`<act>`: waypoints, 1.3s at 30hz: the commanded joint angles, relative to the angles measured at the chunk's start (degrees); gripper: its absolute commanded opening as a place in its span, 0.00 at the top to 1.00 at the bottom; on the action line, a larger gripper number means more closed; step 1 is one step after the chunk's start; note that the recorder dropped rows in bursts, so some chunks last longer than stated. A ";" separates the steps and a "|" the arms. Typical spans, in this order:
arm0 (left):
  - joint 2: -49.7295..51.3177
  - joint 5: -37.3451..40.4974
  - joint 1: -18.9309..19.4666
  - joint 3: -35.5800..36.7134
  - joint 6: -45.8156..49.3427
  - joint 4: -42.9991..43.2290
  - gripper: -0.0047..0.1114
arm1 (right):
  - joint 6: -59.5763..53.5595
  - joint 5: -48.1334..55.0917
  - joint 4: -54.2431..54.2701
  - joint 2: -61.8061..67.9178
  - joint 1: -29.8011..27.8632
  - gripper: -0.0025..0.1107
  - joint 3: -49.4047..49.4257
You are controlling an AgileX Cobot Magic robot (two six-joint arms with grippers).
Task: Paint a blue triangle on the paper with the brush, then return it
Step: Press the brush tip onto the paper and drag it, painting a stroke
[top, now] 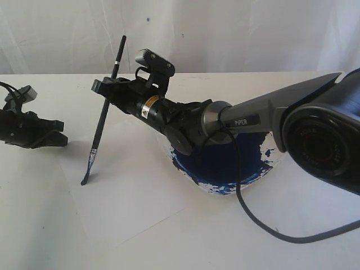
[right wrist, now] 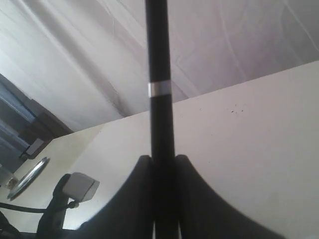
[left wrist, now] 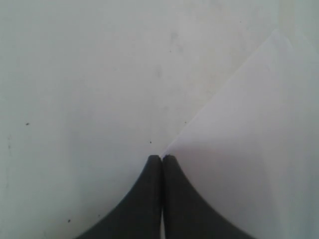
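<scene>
The brush (top: 104,112) stands nearly upright, its black handle clamped in my right gripper (top: 108,85), which is shut on it. Its dark bristle tip (top: 85,179) touches the white paper (top: 135,191) near the sheet's left edge. In the right wrist view the handle (right wrist: 159,79) rises between the two fingers, with a silver band on it. My left gripper (top: 56,138) rests shut on the table at the left, its tips (left wrist: 162,158) at a corner of the paper (left wrist: 249,149). No blue mark shows on the sheet.
A white dish (top: 225,169) smeared with blue paint sits on the paper's right side, partly hidden under the right arm. A black cable (top: 253,219) trails across the table in front. A white curtain hangs behind the table.
</scene>
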 commanded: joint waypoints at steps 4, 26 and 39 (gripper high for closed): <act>-0.19 1.17 0.03 0.67 0.17 -0.68 0.96 | -11.99 0.14 10.85 -0.09 -0.03 0.98 -0.17; -0.19 1.17 0.03 0.67 0.17 -0.68 0.96 | -26.97 -3.06 24.51 -0.09 -3.56 0.98 -0.17; -0.19 0.94 0.03 0.67 0.17 -0.67 0.96 | -28.01 -5.30 24.56 -0.09 -5.53 0.98 -0.17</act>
